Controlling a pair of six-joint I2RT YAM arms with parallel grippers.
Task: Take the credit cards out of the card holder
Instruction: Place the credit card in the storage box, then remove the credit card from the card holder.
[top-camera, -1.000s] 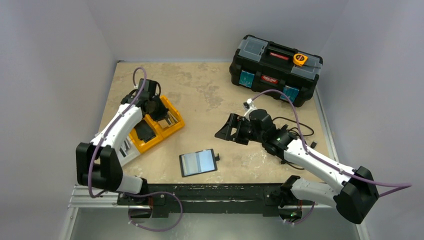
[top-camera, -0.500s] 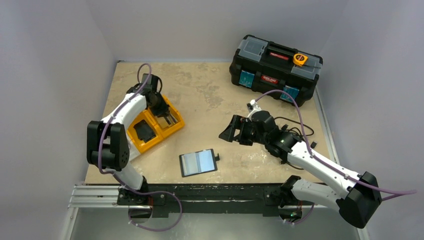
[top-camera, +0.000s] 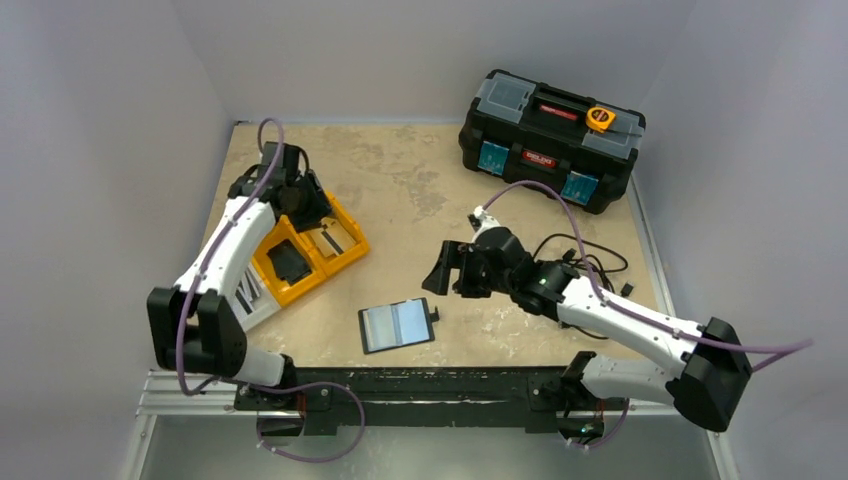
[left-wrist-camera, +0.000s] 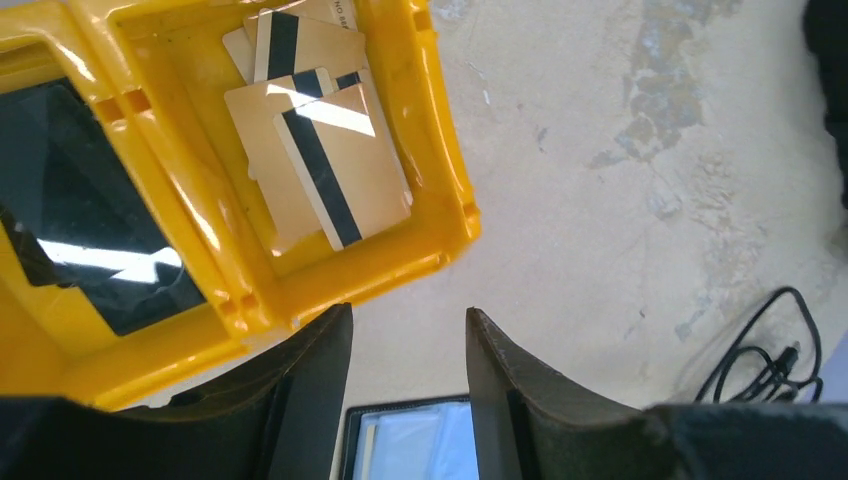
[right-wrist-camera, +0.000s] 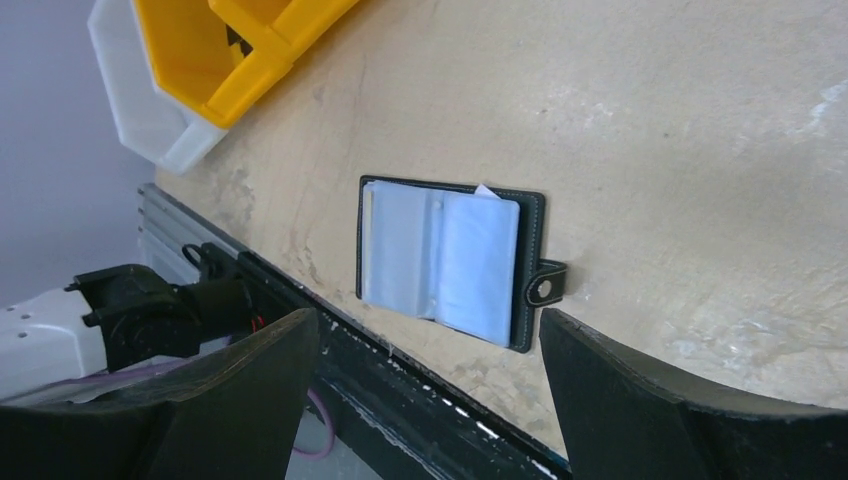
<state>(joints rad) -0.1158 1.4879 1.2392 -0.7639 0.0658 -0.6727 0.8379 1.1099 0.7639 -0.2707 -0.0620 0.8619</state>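
My left jaws hang parted, empty, over credit cards (left-wrist-camera: 340, 175) in the bin (left-wrist-camera: 441, 140). My right jaws gape above the card holder (right-wrist-camera: 440, 262), probably to fetch more.

Open card holder (right-wrist-camera: 450, 262) lies flat on the table (right-wrist-camera: 650, 120), framed by spread fingers (right-wrist-camera: 250, 390).

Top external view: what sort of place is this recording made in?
Likely a lab test cell: plain grey walls box in a worn tabletop, the left arm and right arm are bolted to a metal rail, and a black toolbox and yellow bins sit as props.
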